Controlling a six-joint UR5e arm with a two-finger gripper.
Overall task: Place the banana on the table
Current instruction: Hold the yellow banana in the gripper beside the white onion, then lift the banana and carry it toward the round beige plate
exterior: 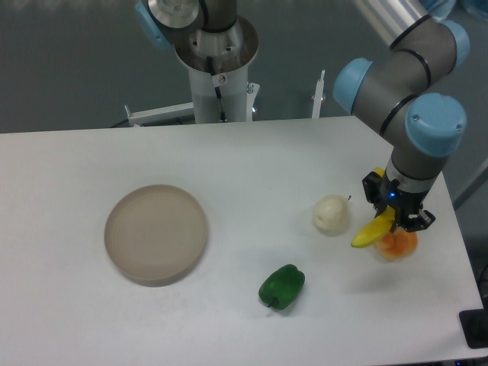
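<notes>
At the right side of the surface [244, 160], the pincer [396, 216] is closed on the banana [373, 231] — held well above it — beside the orange object [398, 245] and a pale round fruit [331, 214].

You won't find any readable text, labels, brands or numbers on anything in this camera view.
</notes>
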